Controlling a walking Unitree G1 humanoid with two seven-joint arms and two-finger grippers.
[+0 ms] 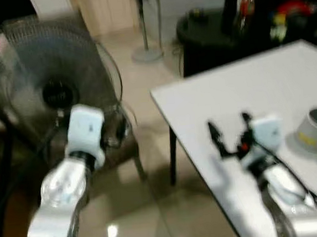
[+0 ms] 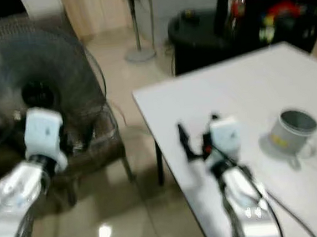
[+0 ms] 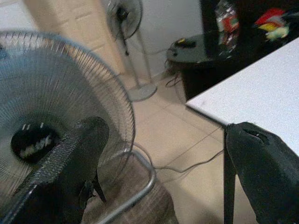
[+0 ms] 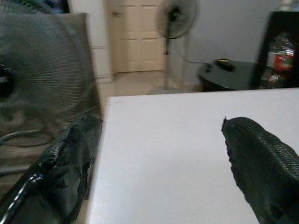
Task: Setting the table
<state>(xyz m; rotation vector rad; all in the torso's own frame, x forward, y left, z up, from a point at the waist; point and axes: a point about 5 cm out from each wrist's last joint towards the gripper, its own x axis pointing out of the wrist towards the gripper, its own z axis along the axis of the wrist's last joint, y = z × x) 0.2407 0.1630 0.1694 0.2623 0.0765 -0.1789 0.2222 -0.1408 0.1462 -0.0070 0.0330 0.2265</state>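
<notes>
The metal cup (image 2: 294, 130) stands upright on the white table (image 2: 255, 82), near its right side, mouth up, with a yellow mark on its wall and what looks like a clear saucer or handle blurred at its base. It is the only tableware in view, so the setting is judged barely begun.

The right gripper (image 2: 197, 134) hovers over the table top just left of the cup, apart from it, its two black fingers spread wide with nothing between them. In the right wrist view the fingers (image 4: 65, 163) frame bare table surface — the cup lies off to the side of that line, so a turn toward it would be needed before any grasp.

The left gripper (image 3: 163, 172) is held off the table's left edge, over the tiled floor (image 1: 152, 169), also spread and empty; it faces a large floor fan (image 1: 56, 88) set on a chair (image 3: 135, 196). That arm appears parked clear of the work.

Beyond the table stand a second pedestal fan (image 4: 175, 21) and a dark round side table (image 2: 206, 28) — neither concerns the task. The head views are blurred, so fine detail is uncertain.
</notes>
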